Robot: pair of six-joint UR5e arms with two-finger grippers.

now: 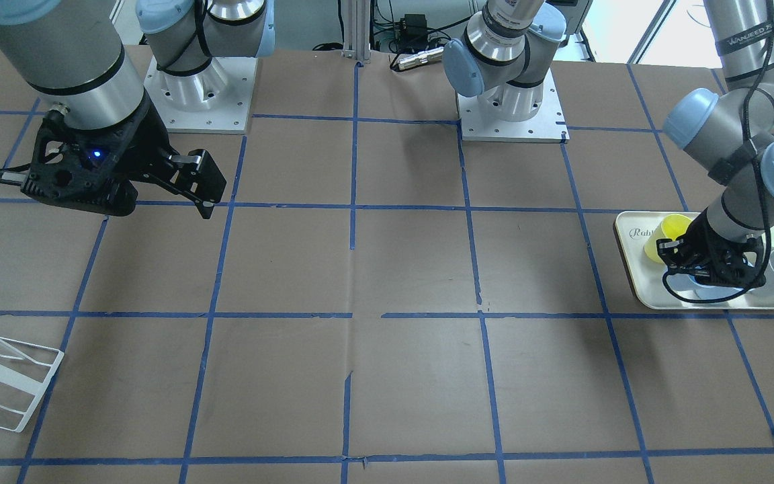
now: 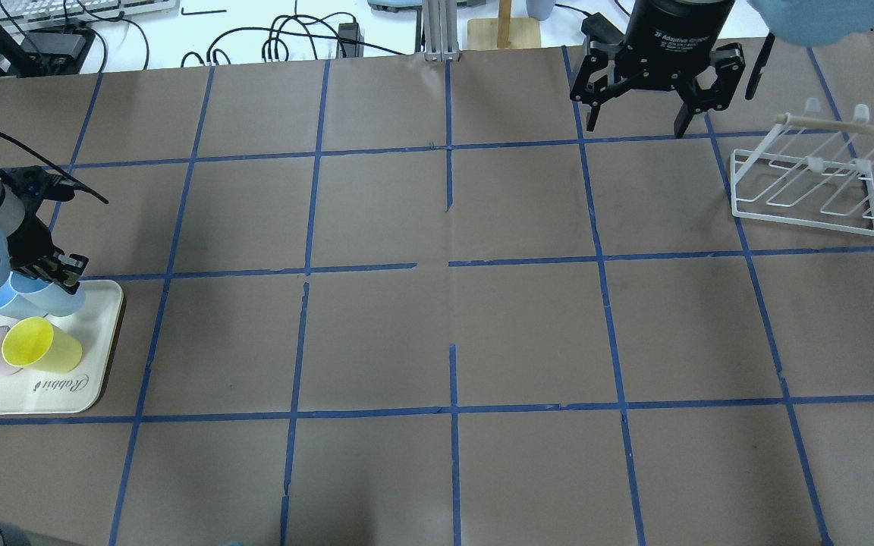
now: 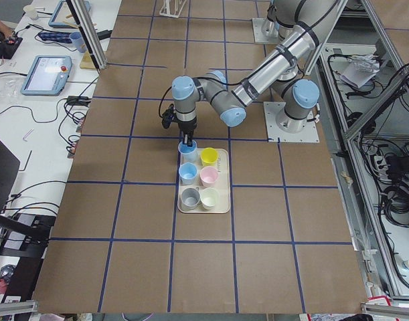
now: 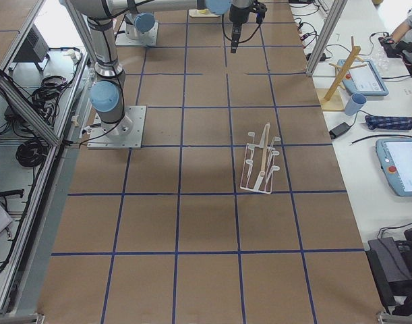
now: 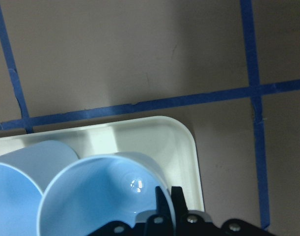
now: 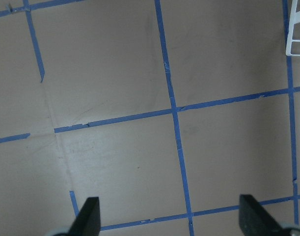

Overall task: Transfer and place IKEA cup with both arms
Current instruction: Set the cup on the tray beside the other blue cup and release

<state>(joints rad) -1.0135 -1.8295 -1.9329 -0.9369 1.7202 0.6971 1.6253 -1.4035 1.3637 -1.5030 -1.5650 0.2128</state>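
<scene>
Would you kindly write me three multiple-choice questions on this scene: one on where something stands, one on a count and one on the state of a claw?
1. Where does the white wire rack stand?
A. On the table at the robot's right, far from the tray
B. Upside down on the tray
C. On the floor

2. How many cups are on the tray?
A. Four
B. Six
C. Eight

3. What state is the right claw in?
A. Shut on a cup
B. Shut on the rack
C. Open and empty

Key:
1 A: the overhead view shows rack and tray at opposite ends of the table.
2 B: the exterior left view shows two rows of three.
3 C: its fingers stand wide apart over bare table.
</scene>
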